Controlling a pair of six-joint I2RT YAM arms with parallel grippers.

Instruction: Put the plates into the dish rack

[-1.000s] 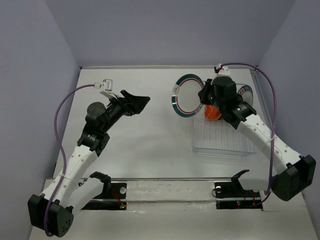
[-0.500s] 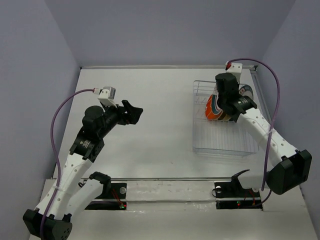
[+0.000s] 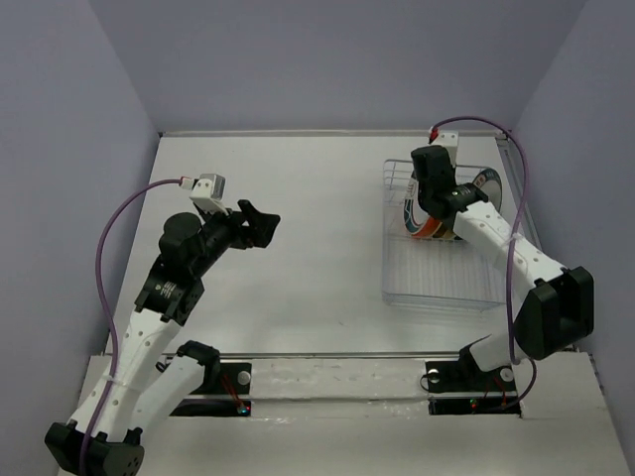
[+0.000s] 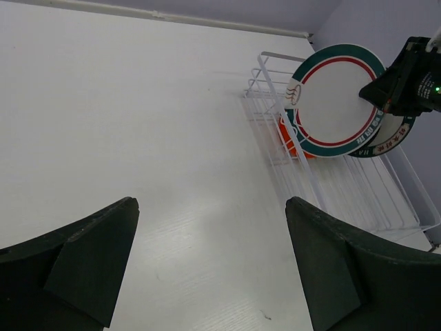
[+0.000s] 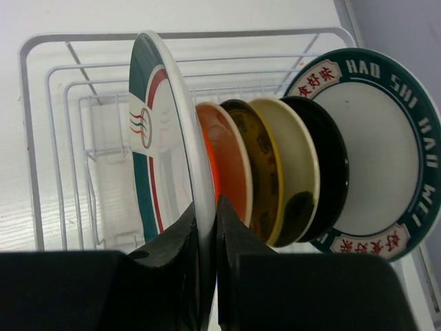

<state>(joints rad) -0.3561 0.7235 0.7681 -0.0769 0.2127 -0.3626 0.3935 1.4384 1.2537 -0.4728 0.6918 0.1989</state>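
Within the last second the right hand (image 5: 207, 215) has carried the green-rimmed plate (image 5: 160, 138) from over the white counter (image 3: 317, 188) into the dish rack (image 3: 437, 286) at 2 o'clock, pinching it upright beside the orange plate (image 5: 231, 165); the left hand (image 3: 260, 225) hangs spread at 9 o'clock. Lavender walls (image 3: 327, 59).

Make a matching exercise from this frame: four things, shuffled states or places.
1. green-red rim plate
2. orange plate
3. teal lettered plate
4. left gripper

A. open, holding nothing
B. far end of the row in the dish rack
C. pinched by the right gripper
D. slotted right next to the held plate

Pairs: 1-C, 2-D, 3-B, 4-A
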